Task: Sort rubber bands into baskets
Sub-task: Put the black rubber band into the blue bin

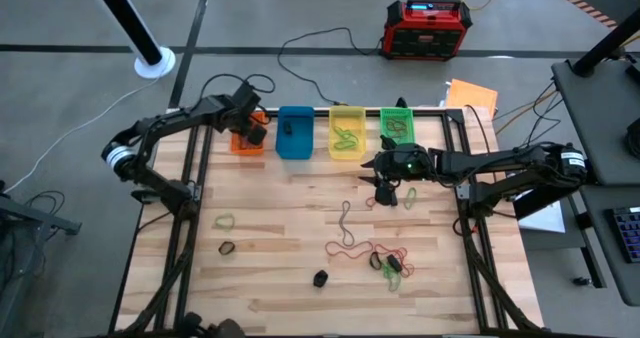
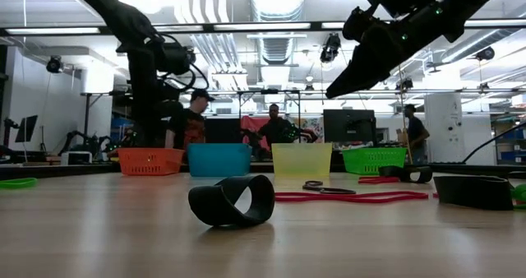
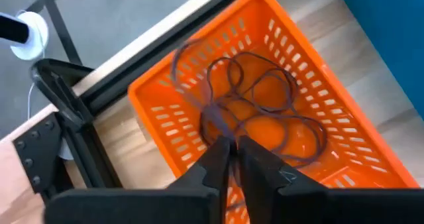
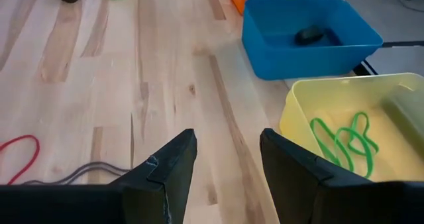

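Observation:
My left gripper (image 1: 252,130) hangs over the orange basket (image 1: 247,143), its fingers nearly together (image 3: 232,146) on brown rubber bands (image 3: 265,111) that lie in the basket. My right gripper (image 1: 378,170) is open and empty (image 4: 228,144), above the table in front of the yellow basket (image 4: 351,138), which holds green bands (image 4: 341,141). The blue basket (image 4: 311,38) holds a black clump (image 4: 309,34). The green basket (image 1: 397,126) holds reddish-brown bands. Loose bands lie on the table: green (image 1: 224,221), black (image 1: 227,248), brown (image 1: 346,223) and red (image 1: 350,248). My left gripper pinches strands of the brown rubber bands (image 3: 217,121) between its two fingertips, coming from above and pointing down into the orange basket. The loops spread slack below the tips on the basket's floor (image 3: 298,144). One loop (image 3: 182,52) stands up toward the basket's wall.
The four baskets stand in a row along the table's far edge. A tangle of red, green and black bands (image 1: 390,263) and a black clump (image 1: 320,277) lie at the near right; the black clump also shows close in the low view (image 2: 233,201). A red-black box (image 1: 425,28) sits on the floor beyond. People stand in the room behind (image 2: 193,118).

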Motion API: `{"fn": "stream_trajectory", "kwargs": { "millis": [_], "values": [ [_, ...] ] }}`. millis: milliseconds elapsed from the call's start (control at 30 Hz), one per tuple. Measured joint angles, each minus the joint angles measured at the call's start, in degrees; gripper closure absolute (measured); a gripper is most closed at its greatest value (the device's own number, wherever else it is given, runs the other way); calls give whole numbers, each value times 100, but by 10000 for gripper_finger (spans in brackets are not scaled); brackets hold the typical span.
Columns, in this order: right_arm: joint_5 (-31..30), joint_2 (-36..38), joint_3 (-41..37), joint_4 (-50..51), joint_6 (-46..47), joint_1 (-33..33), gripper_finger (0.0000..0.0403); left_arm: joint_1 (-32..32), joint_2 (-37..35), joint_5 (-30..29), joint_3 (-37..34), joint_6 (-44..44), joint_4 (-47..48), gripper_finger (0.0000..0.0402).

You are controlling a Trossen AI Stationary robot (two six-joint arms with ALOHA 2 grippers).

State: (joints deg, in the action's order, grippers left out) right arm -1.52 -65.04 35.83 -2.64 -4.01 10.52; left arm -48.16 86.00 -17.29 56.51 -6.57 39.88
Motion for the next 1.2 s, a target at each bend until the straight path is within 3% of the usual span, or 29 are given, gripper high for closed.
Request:
{"fn": "stream_trajectory", "kwargs": {
  "millis": [300, 500, 667, 867, 1000, 1100, 1200],
  "values": [
    [0, 0, 0, 26, 43, 0, 239, 33, -137, 17, 2, 0, 103, 289],
    [-444, 0, 0, 72, 463, 0, 239, 906, -1234, 23, -181, -554, 328, 267],
    [-998, 0, 113, 860, 1520, 0, 239, 2419, -2475, 23, -881, -622, -994, 268],
    [-1056, 0, 772, 3577, 3548, 0, 244, 3973, -3427, -286, -2083, 137, -3077, 269],
    [-1042, 0, 1004, 4792, 4459, -2, 255, 4509, -3649, -275, -2780, 857, -4288, 269],
    [-946, 0, 1038, 5155, 4854, 0, 261, 4604, -3699, -281, -3108, 1058, -5151, 269],
    [-796, -1, 1029, 5198, 5036, 0, 264, 4605, -3698, -281, -3235, 1078, -5403, 269]
  ]
}}
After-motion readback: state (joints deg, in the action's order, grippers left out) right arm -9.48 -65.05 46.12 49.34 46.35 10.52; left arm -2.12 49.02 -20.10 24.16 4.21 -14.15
